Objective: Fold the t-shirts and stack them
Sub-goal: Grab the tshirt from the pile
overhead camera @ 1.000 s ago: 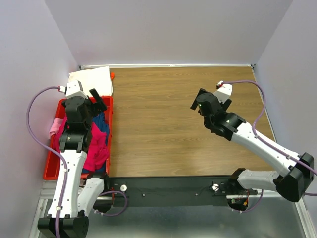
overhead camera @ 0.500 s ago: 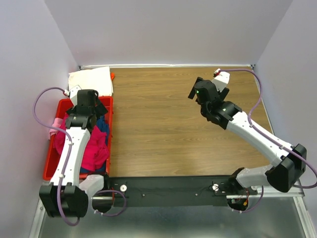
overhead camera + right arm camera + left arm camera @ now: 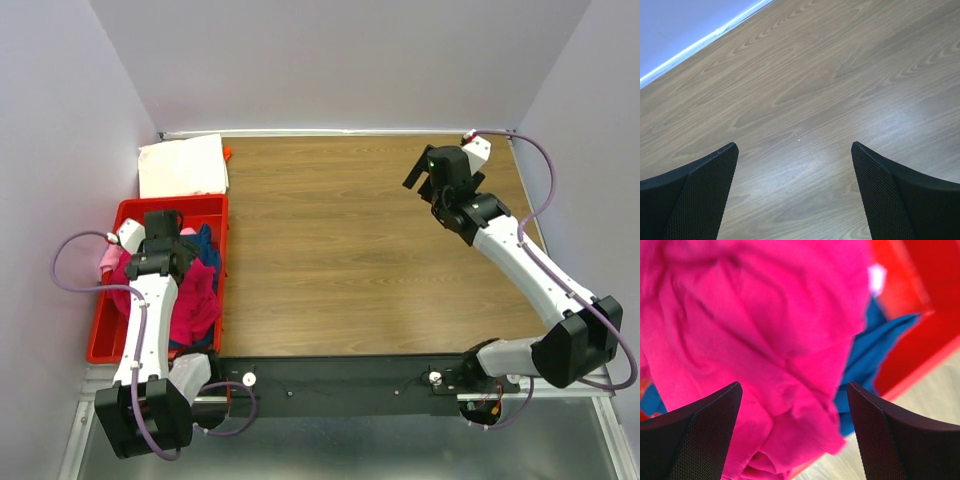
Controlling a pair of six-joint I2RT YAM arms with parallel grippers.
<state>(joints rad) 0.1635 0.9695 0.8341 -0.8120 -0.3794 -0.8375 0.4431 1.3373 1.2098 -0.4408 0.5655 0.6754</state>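
Left claw [image 3: 794, 390] spread, pointing down over magenta t-shirt [image 3: 750, 325]

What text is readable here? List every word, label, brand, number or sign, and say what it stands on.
No text can be read in any view.
The magenta t-shirt, navy t-shirt and white t-shirt: plain cloth, no print showing.
The red bin and table: no markings visible.
A pale patch at the magenta t-shirt's edge in the left wrist view: blurred, so I cannot tell whether it is a label.
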